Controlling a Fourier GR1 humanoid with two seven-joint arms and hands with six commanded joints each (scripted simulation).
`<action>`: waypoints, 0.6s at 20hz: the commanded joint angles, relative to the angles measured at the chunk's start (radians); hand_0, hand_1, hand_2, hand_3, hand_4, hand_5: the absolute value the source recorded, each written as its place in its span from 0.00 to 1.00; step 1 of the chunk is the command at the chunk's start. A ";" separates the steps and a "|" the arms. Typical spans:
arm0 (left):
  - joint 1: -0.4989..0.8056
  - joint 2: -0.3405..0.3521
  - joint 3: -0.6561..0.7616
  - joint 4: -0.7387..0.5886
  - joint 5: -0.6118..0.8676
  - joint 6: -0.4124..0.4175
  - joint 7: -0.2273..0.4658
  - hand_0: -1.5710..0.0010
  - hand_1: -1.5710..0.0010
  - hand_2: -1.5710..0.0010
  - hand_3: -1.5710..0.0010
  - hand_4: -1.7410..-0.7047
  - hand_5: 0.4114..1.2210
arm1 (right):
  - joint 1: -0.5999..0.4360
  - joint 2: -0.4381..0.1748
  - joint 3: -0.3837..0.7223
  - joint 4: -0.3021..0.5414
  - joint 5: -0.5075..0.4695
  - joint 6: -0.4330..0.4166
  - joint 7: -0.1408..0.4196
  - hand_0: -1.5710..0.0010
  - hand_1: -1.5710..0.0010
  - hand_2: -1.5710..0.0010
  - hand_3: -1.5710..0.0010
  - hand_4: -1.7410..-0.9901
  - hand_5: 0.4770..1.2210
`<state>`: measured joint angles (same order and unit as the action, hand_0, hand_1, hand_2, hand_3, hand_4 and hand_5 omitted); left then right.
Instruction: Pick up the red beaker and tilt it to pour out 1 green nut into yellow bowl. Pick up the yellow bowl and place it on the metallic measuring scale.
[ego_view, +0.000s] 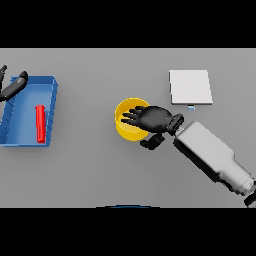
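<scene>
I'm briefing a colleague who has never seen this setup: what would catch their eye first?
The round yellow bowl at the table's middle, with the robot's dark right hand spread over it, fingers straight. Next, the blue rectangular tray at far left holding a red beaker lying flat, the left hand at its corner. A flat metallic measuring scale sits behind the bowl, to the right.

no readable text, labels or numbers
</scene>
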<state>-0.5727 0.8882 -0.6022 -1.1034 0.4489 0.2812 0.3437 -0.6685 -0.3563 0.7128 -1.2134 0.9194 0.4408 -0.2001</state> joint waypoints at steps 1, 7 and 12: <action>0.007 0.009 0.004 -0.002 0.002 -0.004 -0.013 1.00 1.00 1.00 1.00 0.98 0.34 | -0.018 0.007 0.008 0.022 0.005 0.011 0.000 1.00 1.00 1.00 1.00 0.63 0.33; 0.017 0.010 0.009 -0.016 0.009 0.000 -0.029 1.00 1.00 1.00 1.00 0.99 0.34 | -0.047 0.039 0.012 0.070 -0.006 0.059 0.020 1.00 1.00 1.00 1.00 0.58 0.38; 0.022 0.023 0.016 -0.009 0.020 -0.023 -0.031 1.00 1.00 1.00 1.00 0.99 0.35 | -0.042 0.046 0.015 0.083 -0.005 0.071 0.030 0.65 0.70 0.80 0.83 0.43 0.63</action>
<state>-0.5512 0.9112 -0.5858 -1.1125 0.4692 0.2579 0.3121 -0.7108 -0.3107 0.7281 -1.1302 0.9144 0.5125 -0.1714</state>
